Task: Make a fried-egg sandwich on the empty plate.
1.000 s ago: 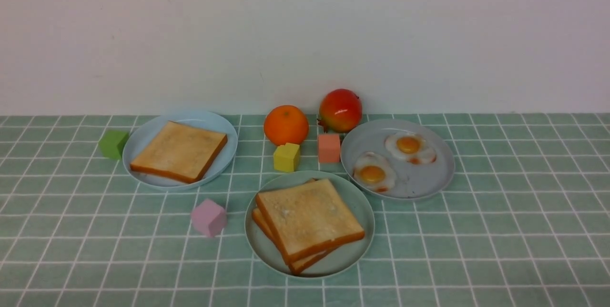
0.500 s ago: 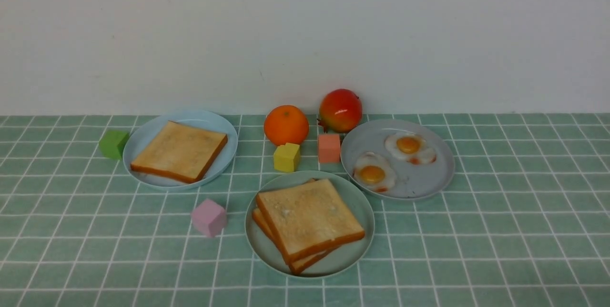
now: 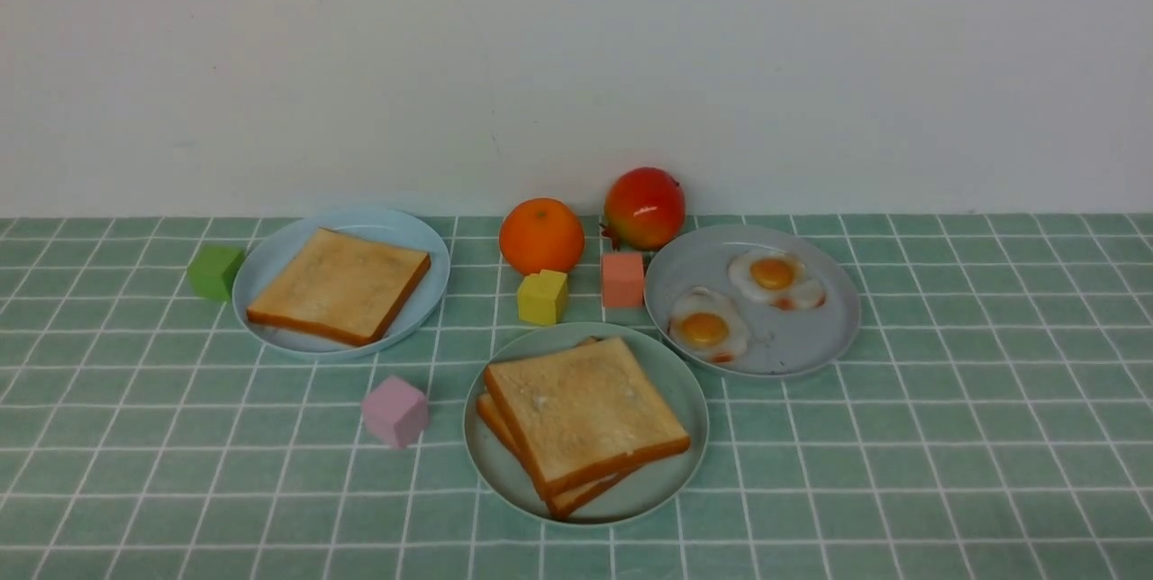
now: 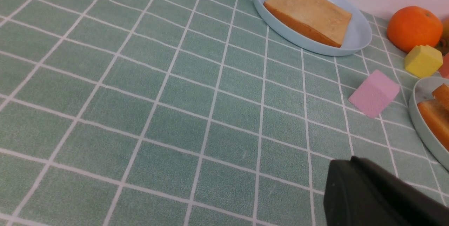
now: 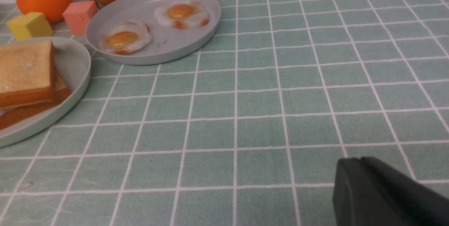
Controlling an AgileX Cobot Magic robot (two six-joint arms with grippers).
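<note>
Two golden toast slices lie stacked as a sandwich (image 3: 585, 413) on the mint-green plate (image 3: 671, 382) at front centre; what lies between them is hidden. The right wrist view shows the same stack (image 5: 24, 73) on that plate (image 5: 75, 61). Neither arm appears in the front view. My left gripper (image 4: 350, 161) hovers over bare cloth, away from the plate, with its dark jaws pressed together and nothing held. My right gripper (image 5: 354, 161) likewise hangs shut and empty over the cloth to the right of the plate.
A sky-blue plate (image 3: 270, 265) at back left holds one toast slice (image 3: 340, 285). A grey plate (image 3: 793, 346) at back right holds two fried eggs (image 3: 775, 278) (image 3: 707, 328). An orange (image 3: 540, 236), a red fruit (image 3: 643, 208) and green (image 3: 214, 272), yellow (image 3: 541, 296), salmon (image 3: 621, 279) and pink (image 3: 394, 411) cubes stand around.
</note>
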